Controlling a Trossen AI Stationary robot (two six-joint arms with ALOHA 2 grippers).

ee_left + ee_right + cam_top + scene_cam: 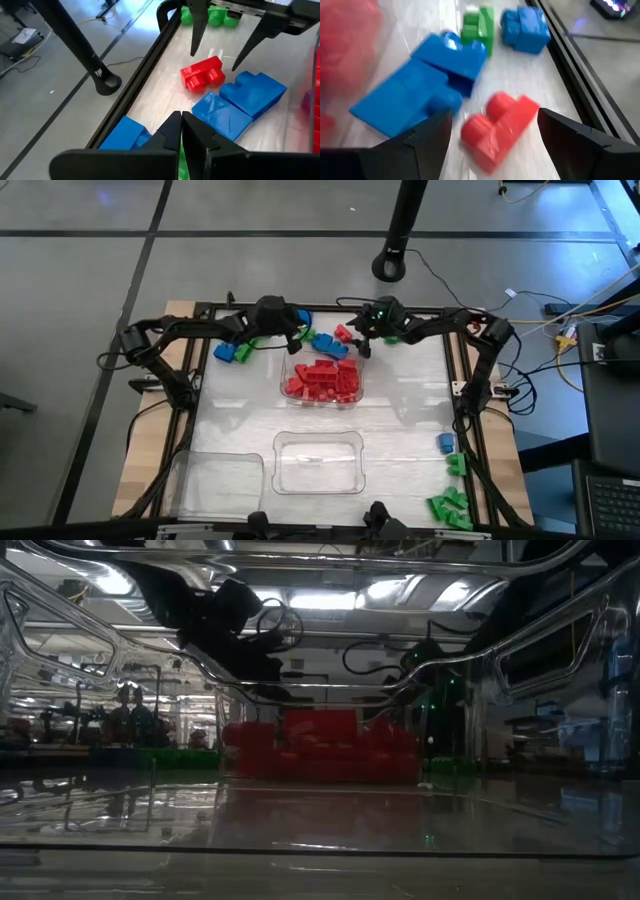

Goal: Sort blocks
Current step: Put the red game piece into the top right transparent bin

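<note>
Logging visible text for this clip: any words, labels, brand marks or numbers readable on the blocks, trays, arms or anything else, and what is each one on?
None readable in any view.
Red block between the open right gripper fingers: plain, no marking.
Blue blocks: plain.
Tray of red blocks: clear plastic, no label.
Shut left gripper: no marking visible.
Room background in the low view: too dark and small to read anything.

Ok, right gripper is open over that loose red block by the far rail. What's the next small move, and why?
Probably lower the right gripper a little and close on the red block. Its open fingers already straddle the block, which lies loose on the table, clear of the blue blocks beside it. The left gripper is shut and waiting nearby.
</note>
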